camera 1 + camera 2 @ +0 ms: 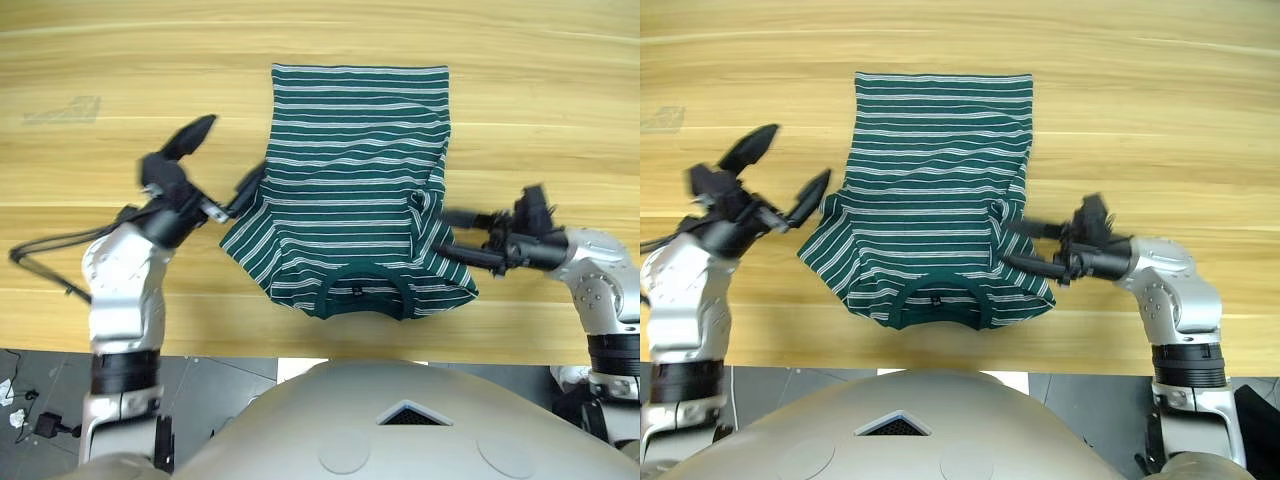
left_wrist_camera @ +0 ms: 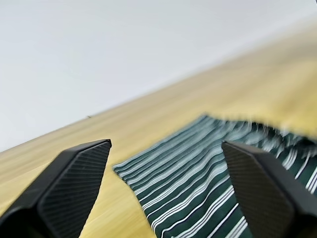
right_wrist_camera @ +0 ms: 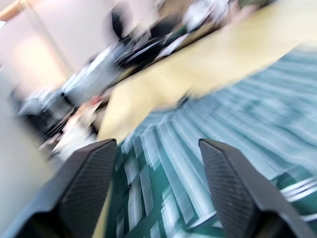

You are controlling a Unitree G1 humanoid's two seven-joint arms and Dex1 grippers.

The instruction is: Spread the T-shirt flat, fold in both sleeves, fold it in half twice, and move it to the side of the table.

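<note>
A dark green T-shirt with white stripes [image 1: 355, 190] lies on the wooden table [image 1: 120, 60], its collar [image 1: 362, 290] toward me and its hem at the far side. Both sleeves still stick out at the sides. My left gripper [image 1: 222, 162] is open just off the shirt's left edge, one finger raised, the other close to the cloth. The right gripper [image 1: 455, 236] is open at the shirt's right edge near the shoulder, fingers pointing at the fabric. In the left wrist view the striped cloth [image 2: 198, 173] shows between the spread fingers [image 2: 74, 183]; in the right wrist view the shirt [image 3: 168, 163] lies under open fingers [image 3: 89, 183].
The table's front edge [image 1: 200, 350] runs just in front of the collar, with dark floor below. A faint grey mark [image 1: 62, 110] sits on the wood at the far left. Bare wood extends to the left, right and behind the shirt.
</note>
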